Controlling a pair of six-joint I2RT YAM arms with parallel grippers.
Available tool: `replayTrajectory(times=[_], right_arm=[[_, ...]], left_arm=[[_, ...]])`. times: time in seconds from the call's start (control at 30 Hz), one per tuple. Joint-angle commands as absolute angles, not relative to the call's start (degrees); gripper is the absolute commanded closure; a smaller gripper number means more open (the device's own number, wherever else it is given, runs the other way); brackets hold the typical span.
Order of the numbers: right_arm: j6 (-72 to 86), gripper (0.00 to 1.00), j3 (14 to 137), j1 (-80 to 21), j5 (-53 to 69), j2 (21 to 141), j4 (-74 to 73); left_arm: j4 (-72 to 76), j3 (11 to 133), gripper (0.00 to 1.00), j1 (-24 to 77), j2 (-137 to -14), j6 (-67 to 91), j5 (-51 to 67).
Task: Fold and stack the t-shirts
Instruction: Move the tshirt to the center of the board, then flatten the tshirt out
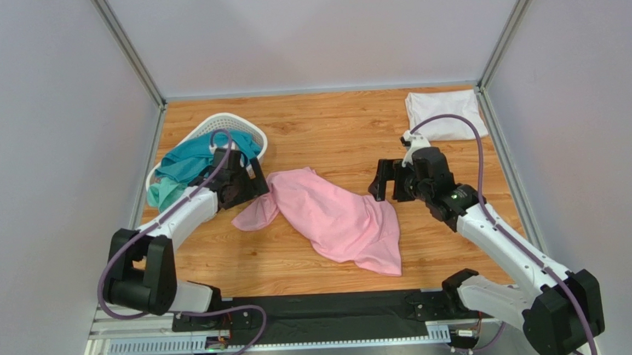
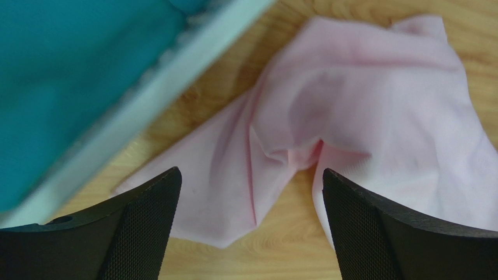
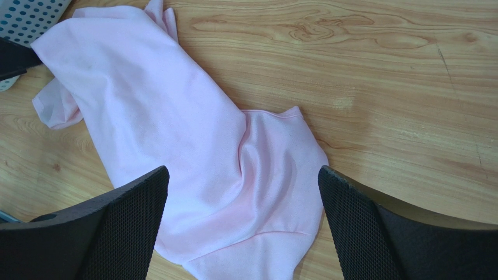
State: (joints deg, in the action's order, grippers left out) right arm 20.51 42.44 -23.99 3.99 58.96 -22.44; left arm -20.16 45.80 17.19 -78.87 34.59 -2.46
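Pink shirt lies crumpled mid-table in the top view, not yet folded. White shirt sits at the far right corner and looks folded; teal shirt is in the basket. I judge the step in hand as spreading pink flat before folding. Left gripper hovers at its sleeve end beside the basket, right gripper over its right end.

Left wrist: jaws spread wide, nothing between them, bunched sleeve directly below.

Right wrist: jaws likewise wide and empty, cloth beneath, no contact I can see.

Next move, I think: lower both, pinch opposite ends, pull apart to flatten. Orange shirt not in view.
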Motion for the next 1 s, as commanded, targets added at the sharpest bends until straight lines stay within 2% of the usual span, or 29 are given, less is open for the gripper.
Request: replayTrajectory(times=[0.0,0.2,0.43,0.73,0.9,0.97], right_arm=[[19.4,0.0,45.4,-24.3,2.2,58.7,-20.5],[19.2,0.0,45.2,-24.2,0.4,59.1,-20.5],[18.9,0.0,46.1,-24.3,0.1,60.3,-20.8],[18.5,0.0,46.7,-24.2,-4.0,61.7,-22.4],[19.4,0.0,46.8,-24.3,-4.7,61.5,-23.6],[20.3,0.0,46.7,-24.3,-3.6,61.3,-24.5]], left_arm=[[-14.9,49.6,0.01,12.8,-81.3,34.8,-2.1],[-10.2,53.9,0.0,8.6,-86.7,33.6,-0.4],[-9.1,66.4,0.0,3.3,-98.3,32.9,1.0],[-15.5,82.5,0.0,0.4,-108.8,28.8,-0.9],[-16.0,81.0,0.0,1.0,-104.8,28.9,6.7],[-16.7,77.0,0.0,1.9,-99.3,29.5,8.0]])
